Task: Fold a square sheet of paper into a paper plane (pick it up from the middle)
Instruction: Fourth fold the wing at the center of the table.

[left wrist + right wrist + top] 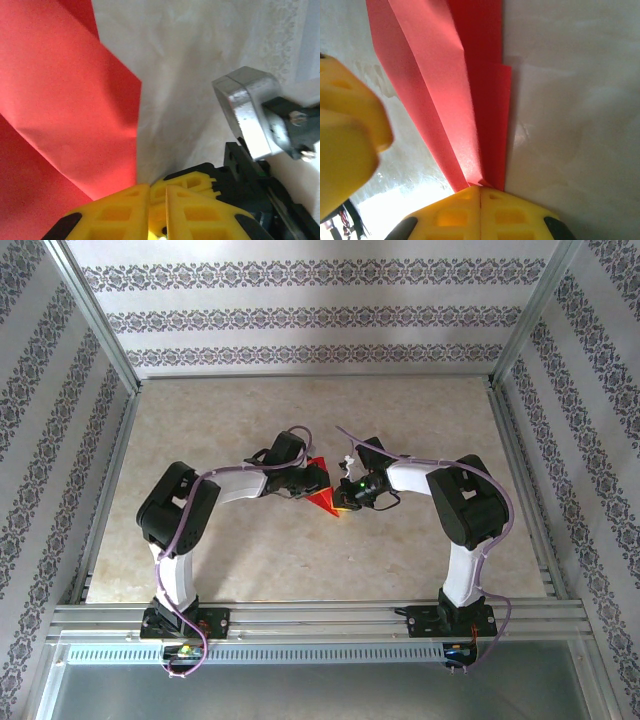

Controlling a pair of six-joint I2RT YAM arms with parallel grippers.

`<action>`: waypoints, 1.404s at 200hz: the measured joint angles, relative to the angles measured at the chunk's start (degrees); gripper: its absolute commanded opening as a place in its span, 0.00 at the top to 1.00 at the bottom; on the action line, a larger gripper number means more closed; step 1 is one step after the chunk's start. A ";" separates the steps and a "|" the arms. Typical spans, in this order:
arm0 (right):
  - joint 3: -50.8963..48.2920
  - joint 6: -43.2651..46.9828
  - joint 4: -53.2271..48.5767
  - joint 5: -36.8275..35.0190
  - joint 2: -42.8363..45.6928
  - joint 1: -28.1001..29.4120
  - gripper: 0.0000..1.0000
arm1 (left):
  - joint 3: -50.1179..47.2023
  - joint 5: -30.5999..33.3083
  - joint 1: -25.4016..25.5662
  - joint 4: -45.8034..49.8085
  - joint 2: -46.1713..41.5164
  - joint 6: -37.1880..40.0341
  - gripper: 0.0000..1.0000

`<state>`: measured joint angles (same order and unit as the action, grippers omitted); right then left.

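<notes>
The red sheet of paper (323, 498) is folded into a narrow pointed shape with long creased flaps, much like a paper plane. It lies on the table between my two grippers. My right gripper (344, 498) (480, 188) is shut on one end of the folded paper (470, 100), which fans out from its yellow fingertips. My left gripper (314, 483) (157, 189) meets the paper from the other side. Its yellow fingers (115, 212) stand almost together with a thin slit between them. A broad red flap (65, 100) runs down to the left fingertip; whether it is pinched is hidden.
The beige marbled table (300, 420) lies under both arms, walled by patterned panels and metal rails (320, 618) at the near edge. The right gripper's black body and silver camera housing (247, 112) sit close beside my left fingers.
</notes>
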<state>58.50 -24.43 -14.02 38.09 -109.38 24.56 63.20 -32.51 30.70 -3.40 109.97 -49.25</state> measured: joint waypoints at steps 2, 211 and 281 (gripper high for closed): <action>0.00 0.02 0.00 -0.02 0.00 0.00 0.93 | 0.00 0.00 0.00 0.00 0.11 0.00 0.84; -1.79 -1.77 1.22 -1.22 7.56 0.74 0.93 | 4.00 2.56 0.35 6.49 5.20 -0.74 0.84; -1.79 -2.25 1.29 -1.31 2.80 1.22 0.95 | 6.54 2.75 0.37 10.03 6.25 -1.75 0.85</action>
<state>56.71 -26.68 -12.73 36.77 -106.59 25.78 69.73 -29.76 31.07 6.63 116.22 -51.00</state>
